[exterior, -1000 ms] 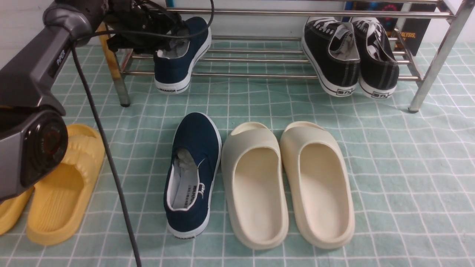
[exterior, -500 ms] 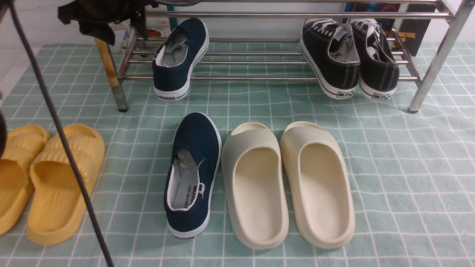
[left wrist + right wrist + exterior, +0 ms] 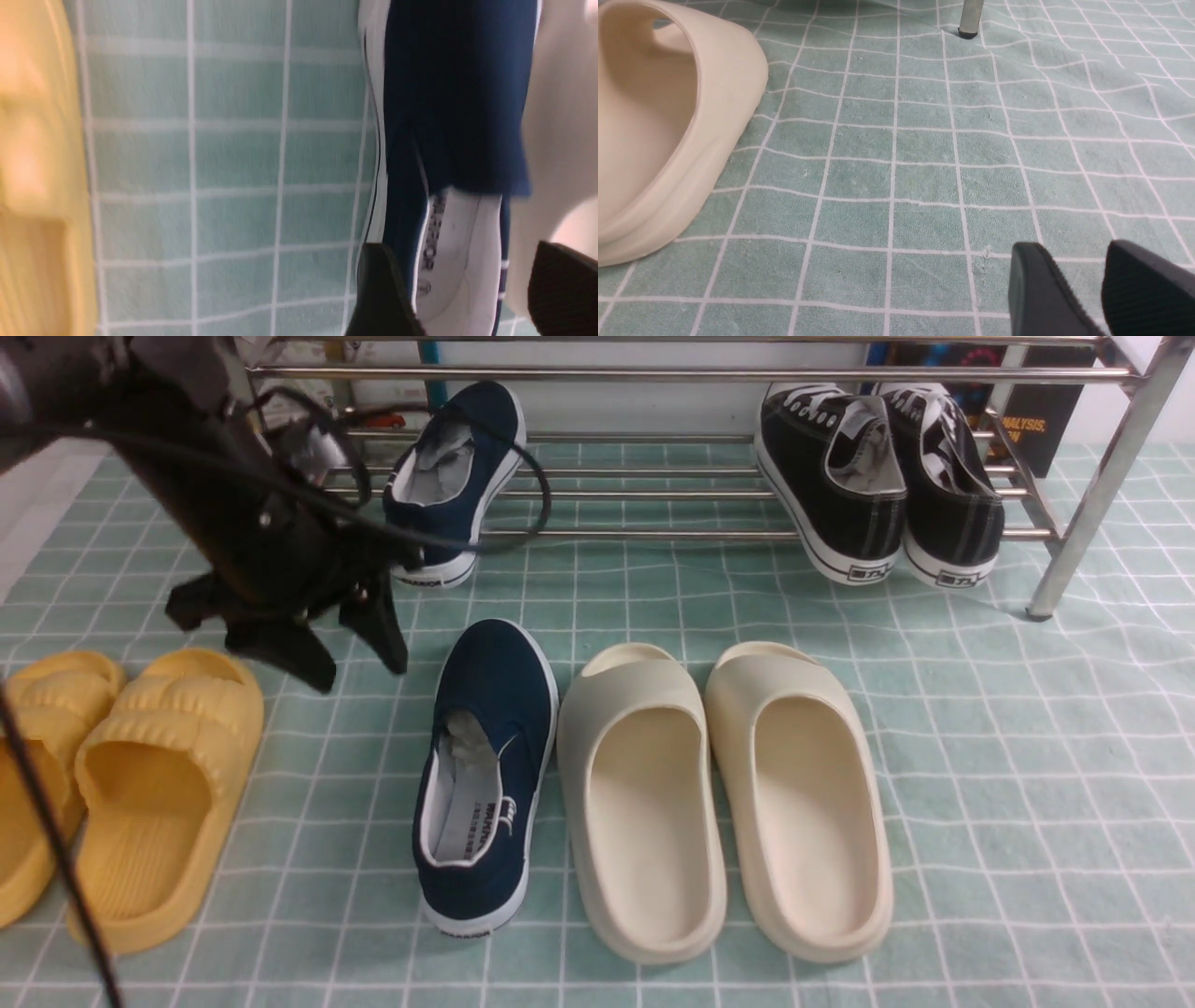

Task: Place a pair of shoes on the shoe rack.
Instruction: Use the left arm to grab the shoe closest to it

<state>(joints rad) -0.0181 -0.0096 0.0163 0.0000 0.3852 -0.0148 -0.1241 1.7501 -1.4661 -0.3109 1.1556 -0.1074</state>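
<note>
While one navy shoe is up and the other isn't, the pair is split. The racked shoe [image 3: 455, 476] sits at the left end of the rack [image 3: 709, 375], on the lower shelf, toe to the back, tilted, heel hanging over the front bar. The floor shoe [image 3: 485, 775] lies flat on the mat [image 3: 1027, 756] in front of the rack, toe toward it, just beside the cream slides [image 3: 644, 803]; can't tell if they touch. Left gripper [image 3: 359, 670]: jaws wide, empty, hanging over the mat between the yellow slides [image 3: 159, 784] and the floor shoe's toe, clear of both in the front view. Left wrist view is blurred, but the floor shoe's collar and insole show between the two fingers [image 3: 383, 289], with no contact that I can make out. The arm's cable [image 3: 537, 495] loops in front of the racked shoe. The black sneakers [image 3: 831, 476] are at the right end of the same shelf, heels over the front bar. Right gripper [image 3: 1078, 249] is out of the front view. Its wrist view has it low over bare mat, jaws a narrow gap apart with nothing between them, one cream slide nearby and a rack leg [image 3: 971, 18] beyond.
</note>
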